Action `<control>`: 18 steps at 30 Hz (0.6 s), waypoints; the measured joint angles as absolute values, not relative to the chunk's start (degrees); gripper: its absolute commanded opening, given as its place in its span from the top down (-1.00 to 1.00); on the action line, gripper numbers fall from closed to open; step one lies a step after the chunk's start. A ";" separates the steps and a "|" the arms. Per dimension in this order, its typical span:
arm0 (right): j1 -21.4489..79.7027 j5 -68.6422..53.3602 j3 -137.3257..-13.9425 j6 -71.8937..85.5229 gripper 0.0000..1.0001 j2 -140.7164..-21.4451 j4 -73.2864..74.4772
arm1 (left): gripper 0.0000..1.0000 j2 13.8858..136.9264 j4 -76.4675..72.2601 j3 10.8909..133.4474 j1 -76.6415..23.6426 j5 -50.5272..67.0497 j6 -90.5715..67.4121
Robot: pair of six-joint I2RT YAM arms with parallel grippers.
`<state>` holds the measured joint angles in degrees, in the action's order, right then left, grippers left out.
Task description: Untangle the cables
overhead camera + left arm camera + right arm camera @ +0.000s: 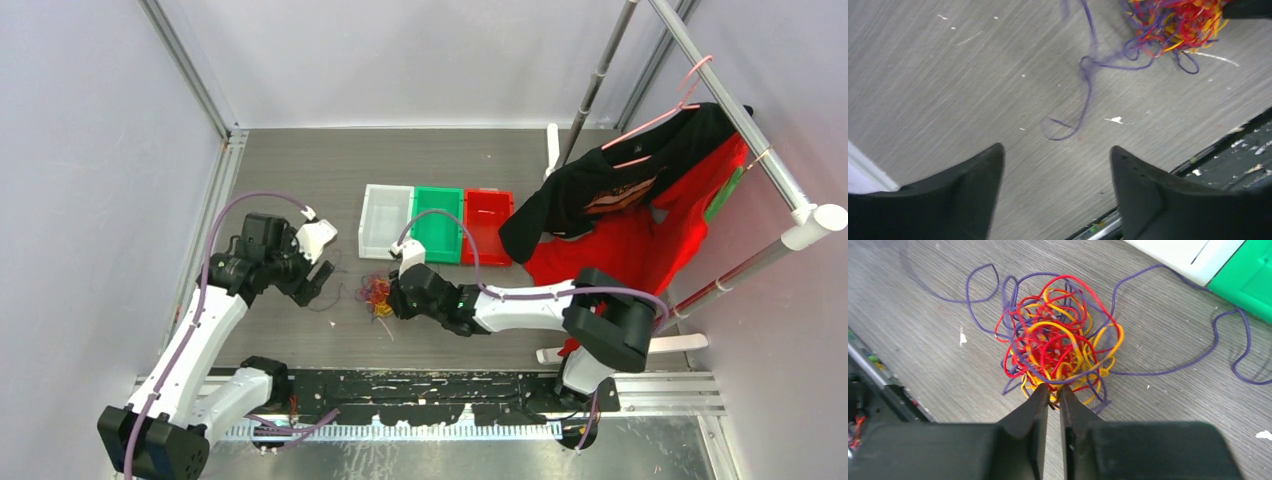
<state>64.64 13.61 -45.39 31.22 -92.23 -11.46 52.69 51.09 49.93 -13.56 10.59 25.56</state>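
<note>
The cables (376, 293) are a fist-sized tangle of red, orange-yellow and purple strands (1058, 345) lying on the grey table just in front of the bins. My right gripper (1053, 390) is at the tangle's near edge, its jaws closed to a narrow slit with orange-yellow strands pinched between the tips. Loose purple strands (1198, 360) trail away from the tangle over the table. My left gripper (1055, 155) hovers open to the left of the tangle (1173, 20), with nothing between its fingers. A single purple strand (1087, 95) curls on the table beyond them.
A white bin (386, 220), a green bin (437, 224) and a red bin (487, 226) stand in a row behind the tangle. At the right, a black shirt (600, 190) and a red shirt (650, 245) hang from a rack. A black rail (430, 385) runs along the near edge.
</note>
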 measured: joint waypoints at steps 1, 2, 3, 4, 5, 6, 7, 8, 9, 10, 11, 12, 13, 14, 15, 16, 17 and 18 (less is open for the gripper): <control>64.58 13.37 -45.08 30.89 0.79 -91.37 -11.75 | -1.00 52.86 51.46 49.78 -13.50 10.94 25.76; 64.40 13.02 -44.66 30.33 0.81 -90.24 -11.99 | -0.99 53.06 51.75 49.78 -13.34 11.84 25.45; 64.29 12.62 -44.34 29.95 0.83 -89.12 -12.03 | -0.99 53.15 52.01 49.80 -13.17 13.04 25.15; 64.05 12.03 -44.05 29.61 0.85 -87.77 -11.97 | -0.99 53.28 52.69 49.93 -12.95 14.98 24.69; 63.79 11.57 -43.99 29.23 0.88 -86.56 -11.77 | -0.99 53.56 53.87 50.41 -12.84 17.34 24.53; 63.59 11.16 -43.99 28.99 0.92 -85.84 -11.81 | -0.99 53.84 54.70 50.92 -12.75 19.20 24.53; 63.35 10.50 -43.99 28.69 0.94 -84.93 -11.84 | -1.00 54.33 56.47 52.42 -12.67 23.35 24.60; 63.16 10.11 -43.99 28.49 0.96 -84.42 -11.86 | -0.99 54.83 56.73 52.82 -12.67 24.27 24.62; 62.94 9.65 -44.01 28.32 0.96 -84.05 -11.86 | -0.97 55.20 57.17 53.67 -12.67 26.55 24.77; 62.81 9.13 -43.99 28.14 0.95 -83.94 -11.88 | -0.96 55.53 57.30 54.43 -12.67 28.77 25.02; 62.76 8.75 -44.01 28.10 0.95 -83.94 -11.79 | -0.93 55.81 57.21 54.94 -12.69 30.55 25.41; 62.63 8.32 -44.01 28.03 0.95 -83.99 -11.44 | -0.89 56.31 57.19 55.46 -12.95 32.42 26.00; 62.52 7.92 -44.01 27.99 0.95 -84.03 -11.18 | -0.85 56.95 57.14 55.88 -13.28 33.61 26.37; 62.50 7.57 -44.01 27.99 0.95 -84.09 -11.00 | -0.80 58.11 57.23 56.49 -13.80 34.65 26.96; 62.48 7.33 -44.01 27.99 0.96 -84.16 -11.00 | -0.77 59.48 57.23 57.14 -14.41 35.33 27.53; 62.50 6.92 -44.01 28.03 0.96 -84.36 -11.03 | -0.65 60.97 57.21 57.76 -15.11 36.01 28.21; 62.50 6.63 -43.83 28.18 0.95 -84.51 -11.16 | -0.57 62.87 57.04 58.30 -15.90 36.56 29.17; 62.50 6.57 -43.64 28.21 0.95 -84.55 -11.22 | -0.52 64.20 56.75 58.39 -16.34 36.80 29.65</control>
<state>62.50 6.57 -43.64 28.21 -84.55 -11.22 64.20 56.75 58.39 -16.34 36.80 29.65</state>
